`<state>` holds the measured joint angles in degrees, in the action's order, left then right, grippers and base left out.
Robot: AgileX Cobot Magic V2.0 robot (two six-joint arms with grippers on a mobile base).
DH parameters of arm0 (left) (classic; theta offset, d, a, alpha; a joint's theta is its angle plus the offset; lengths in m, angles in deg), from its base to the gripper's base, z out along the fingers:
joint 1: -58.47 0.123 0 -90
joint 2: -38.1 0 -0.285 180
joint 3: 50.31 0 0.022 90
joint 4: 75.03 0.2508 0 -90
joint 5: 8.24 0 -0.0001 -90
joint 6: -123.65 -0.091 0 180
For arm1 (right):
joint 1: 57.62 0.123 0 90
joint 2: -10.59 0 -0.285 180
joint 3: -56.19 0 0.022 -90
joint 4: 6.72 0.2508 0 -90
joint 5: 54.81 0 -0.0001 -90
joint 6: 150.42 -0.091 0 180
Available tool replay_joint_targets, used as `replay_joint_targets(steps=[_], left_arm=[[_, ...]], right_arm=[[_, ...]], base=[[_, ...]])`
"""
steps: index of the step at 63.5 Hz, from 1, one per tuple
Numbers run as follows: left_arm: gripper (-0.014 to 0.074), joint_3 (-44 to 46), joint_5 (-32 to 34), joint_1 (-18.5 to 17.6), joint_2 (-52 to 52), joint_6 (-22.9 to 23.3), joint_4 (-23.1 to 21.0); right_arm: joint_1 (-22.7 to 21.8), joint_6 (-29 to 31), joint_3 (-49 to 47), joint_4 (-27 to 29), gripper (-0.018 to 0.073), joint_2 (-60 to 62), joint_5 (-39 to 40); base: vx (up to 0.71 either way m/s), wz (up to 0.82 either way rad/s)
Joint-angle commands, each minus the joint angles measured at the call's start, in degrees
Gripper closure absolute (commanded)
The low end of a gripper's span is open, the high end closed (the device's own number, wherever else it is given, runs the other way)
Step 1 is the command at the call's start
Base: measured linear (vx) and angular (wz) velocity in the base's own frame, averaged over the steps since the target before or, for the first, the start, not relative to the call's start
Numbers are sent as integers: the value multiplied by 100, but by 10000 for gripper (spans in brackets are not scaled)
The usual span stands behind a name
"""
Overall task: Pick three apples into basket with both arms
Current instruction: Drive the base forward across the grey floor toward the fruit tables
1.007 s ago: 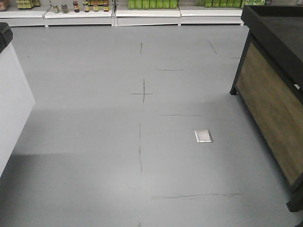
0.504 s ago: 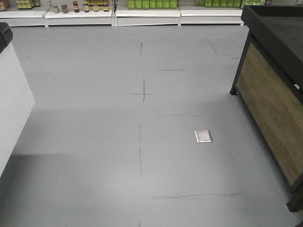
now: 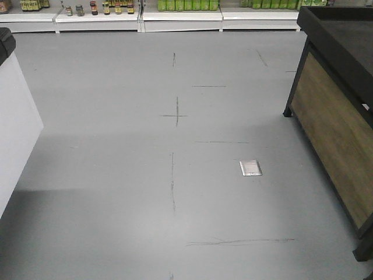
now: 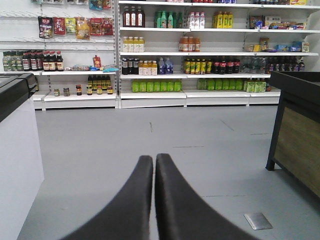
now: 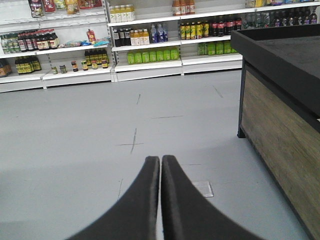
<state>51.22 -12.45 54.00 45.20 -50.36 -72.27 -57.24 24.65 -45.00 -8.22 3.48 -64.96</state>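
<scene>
At far left stood one white cabinet (image 3: 14, 116). Your left hand (image 4: 154, 160) was closed, its two fingers touching and gripping nothing, with its long axis pointing far toward the shelves (image 4: 210, 95). Your right hand (image 5: 160, 160) was likewise closed and empty. One dark stand (image 3: 332, 122) stood at right. The front view matched a second earlier. You couldn't tell where the apples or the basket were.
</scene>
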Motion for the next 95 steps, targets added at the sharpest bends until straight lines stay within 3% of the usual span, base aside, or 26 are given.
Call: replay_joint_targets(steps=[1, 95], left_arm=[[603, -50, 421, 7, -90, 48, -52], [603, -50, 421, 7, -90, 48, -52]], right_arm=[[-28, 50, 80, -17, 568, 75, 424], [-28, 50, 80, -17, 568, 75, 424]], base=[[0, 0], [5, 3]])
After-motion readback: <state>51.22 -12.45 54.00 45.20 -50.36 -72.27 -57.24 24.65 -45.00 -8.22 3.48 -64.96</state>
